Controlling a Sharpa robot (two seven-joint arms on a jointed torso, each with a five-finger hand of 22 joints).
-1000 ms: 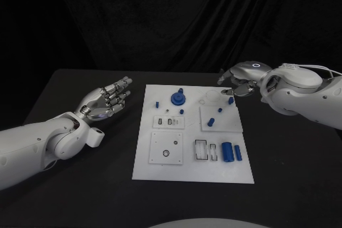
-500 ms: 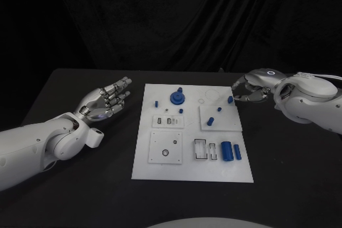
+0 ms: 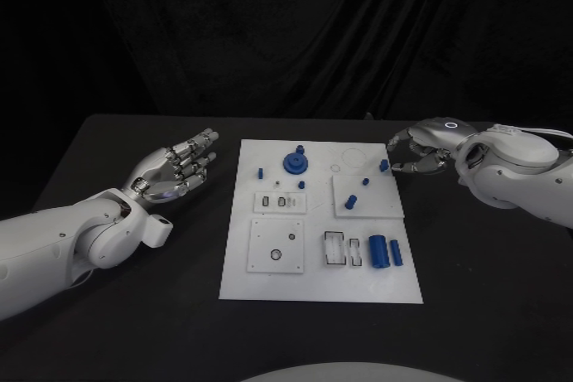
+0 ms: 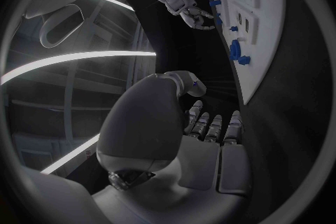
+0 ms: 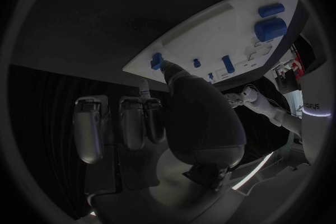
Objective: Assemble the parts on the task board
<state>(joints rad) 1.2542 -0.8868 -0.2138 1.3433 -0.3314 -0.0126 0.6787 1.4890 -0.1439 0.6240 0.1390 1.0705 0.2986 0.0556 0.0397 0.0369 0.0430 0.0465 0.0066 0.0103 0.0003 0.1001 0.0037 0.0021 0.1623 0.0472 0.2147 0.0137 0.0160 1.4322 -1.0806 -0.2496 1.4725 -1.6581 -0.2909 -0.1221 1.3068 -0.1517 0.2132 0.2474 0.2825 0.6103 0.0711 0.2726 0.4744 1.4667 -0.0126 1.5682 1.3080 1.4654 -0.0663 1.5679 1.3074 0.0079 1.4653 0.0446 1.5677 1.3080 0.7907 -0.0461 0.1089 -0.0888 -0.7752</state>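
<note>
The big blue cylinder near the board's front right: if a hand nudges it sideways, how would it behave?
The cylinder lies on its side on the board, so it would probably roll. It looks like rigid plastic, likely light. A thinner blue rod lies close beside it and might get knocked.

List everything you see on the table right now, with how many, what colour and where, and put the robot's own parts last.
Table: one, black, under everything.
Task board: one, white, mid-table.
Gear-like part: one, blue, far end of board.
Pegs: two, blue, on the far right plate.
Cylinders: two, blue, side by side at the near right.
Small part: one, blue, far right edge, by the right hand's fingers.
Left hand: silver, left of board, holding nothing.
Right hand: silver, at far right corner.
</note>
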